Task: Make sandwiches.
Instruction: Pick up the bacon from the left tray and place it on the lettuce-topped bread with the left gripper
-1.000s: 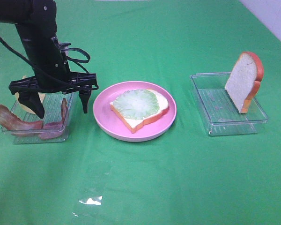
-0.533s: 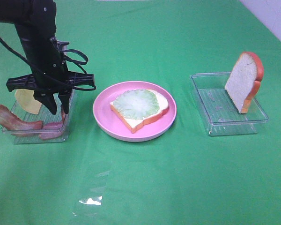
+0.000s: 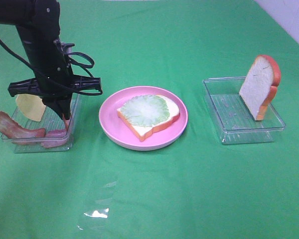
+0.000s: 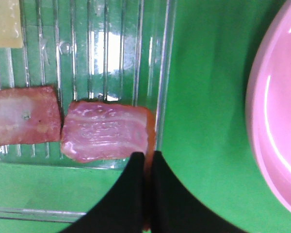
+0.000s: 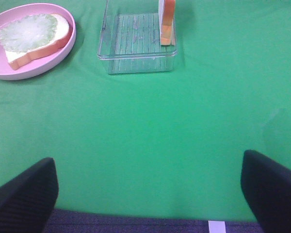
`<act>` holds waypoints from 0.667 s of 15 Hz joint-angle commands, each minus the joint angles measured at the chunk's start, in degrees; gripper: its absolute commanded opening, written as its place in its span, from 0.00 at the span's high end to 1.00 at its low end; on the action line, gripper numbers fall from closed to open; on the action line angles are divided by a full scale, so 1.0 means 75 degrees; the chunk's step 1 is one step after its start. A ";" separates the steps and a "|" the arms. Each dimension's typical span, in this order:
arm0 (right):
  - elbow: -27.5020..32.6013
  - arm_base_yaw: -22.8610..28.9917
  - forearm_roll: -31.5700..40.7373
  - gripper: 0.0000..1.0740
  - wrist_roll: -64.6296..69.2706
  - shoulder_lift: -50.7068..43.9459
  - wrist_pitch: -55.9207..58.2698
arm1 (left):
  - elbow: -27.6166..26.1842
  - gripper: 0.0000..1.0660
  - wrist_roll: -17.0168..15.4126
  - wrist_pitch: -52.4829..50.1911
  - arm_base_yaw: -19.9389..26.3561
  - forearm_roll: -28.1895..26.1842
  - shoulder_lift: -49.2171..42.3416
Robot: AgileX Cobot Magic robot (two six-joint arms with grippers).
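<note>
Counts: two bread slices, one lettuce round, two bacon strips, one cheese square, one pink plate, two clear trays, all on the green bench [image 3: 189,189]

Flat bread slice [image 3: 157,123] lies on the pink plate [image 3: 111,132] mid-bench, with the lettuce round [image 3: 145,109] on top of it. Upright bread slice [image 3: 259,87] stands on edge in the right tray [image 3: 251,135], at its far right side. Left tray [image 3: 37,147] holds the cheese square [image 3: 30,107] toward the far end and both bacon strips at the near end. The left bacon strip [image 3: 15,130] sticks out over the tray's left wall. The right bacon strip [image 3: 55,135] lies by the right wall

Left end effector [image 3: 65,117] is down in the left tray with its fingers pressed together, pinching the end of the right bacon strip nearest the tray's right wall. Right end effector [image 5: 148,160] is spread wide with nothing between its fingers, over bare bench on the near side of the right tray

Hard to see:
- right end effector is out of the high view, and only its two fingertips show in its own wrist view
- cheese square is partly behind the left arm in the high view, and only a corner shows in the left wrist view
- only a thin reddish sliver of the pinched bacon end shows between the tips
- upright bread slice is cut off at the frame edge in the right wrist view
</note>
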 commanded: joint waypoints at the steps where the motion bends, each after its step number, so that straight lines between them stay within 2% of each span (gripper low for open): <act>1: 0.0023 -0.0046 0.0000 0.09 -0.0015 -0.0214 -0.0076 | 0.0061 1.00 0.0023 0.0023 -0.0008 0.0000 -0.0015; 3: 0.0023 -0.0046 0.0000 0.09 -0.0015 -0.0214 -0.0076 | 0.0061 1.00 0.0038 0.0069 -0.0008 0.0000 -0.0069; 5: 0.0023 -0.0046 0.0000 0.09 -0.0015 -0.0214 -0.0076 | 0.0038 1.00 0.0550 0.0328 -0.0008 -0.0053 -0.0367; 10: 0.0023 -0.0046 0.0000 0.09 -0.0015 -0.0214 -0.0076 | 0.0031 1.00 0.0825 0.0581 -0.0015 -0.0237 -0.1100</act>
